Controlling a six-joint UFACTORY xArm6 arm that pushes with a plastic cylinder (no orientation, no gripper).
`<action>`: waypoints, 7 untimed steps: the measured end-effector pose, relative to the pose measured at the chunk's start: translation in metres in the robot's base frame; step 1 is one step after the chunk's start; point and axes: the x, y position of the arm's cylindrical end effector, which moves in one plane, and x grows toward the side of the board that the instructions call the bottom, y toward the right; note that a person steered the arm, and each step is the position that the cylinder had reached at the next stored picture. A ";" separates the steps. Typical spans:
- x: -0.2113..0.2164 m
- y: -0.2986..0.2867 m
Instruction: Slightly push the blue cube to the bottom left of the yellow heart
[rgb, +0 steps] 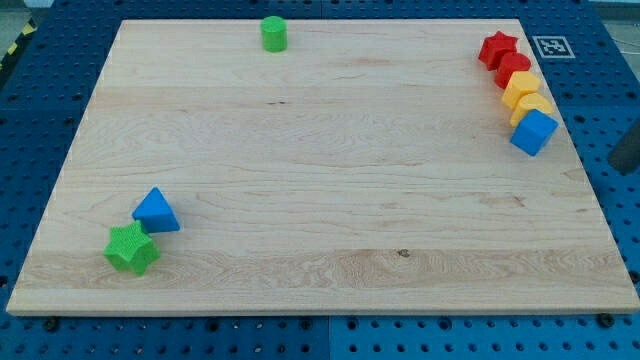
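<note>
We're looking down on a pale wooden board (320, 170) set on a blue pegboard table (40, 120), and most of the blocks are crowded into the upper right of the frame. There's the blue cube (533, 132), sitting right at the board's right edge, at the bottom of a tight column of blocks. Just above it, touching, is the yellow heart (531, 106) — so the cube sits directly below the heart, a shade to its right. Above the heart comes a second yellow block (519, 86), shape hard to call, then a red block (512, 67), and at the top of the column a red star (497, 47). All five are pressed together in a line slanting down toward the right.

Over at the top of the frame, left of centre, a green cylinder (274, 33) stands alone, well apart from everything. Down in the lower left, a blue triangular block (156, 211) sits touching a green star (131, 248) just below and left of it.

My tip — I can't pick it out. A dark shape (628, 152) pokes in at the right edge of the frame, off the board and to the right of the cube, but whether that is the gripper I cannot tell. I can't make out my gripper, so no grip to call.
</note>
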 end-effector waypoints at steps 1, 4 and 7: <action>-0.014 -0.024; -0.020 -0.077; -0.020 -0.087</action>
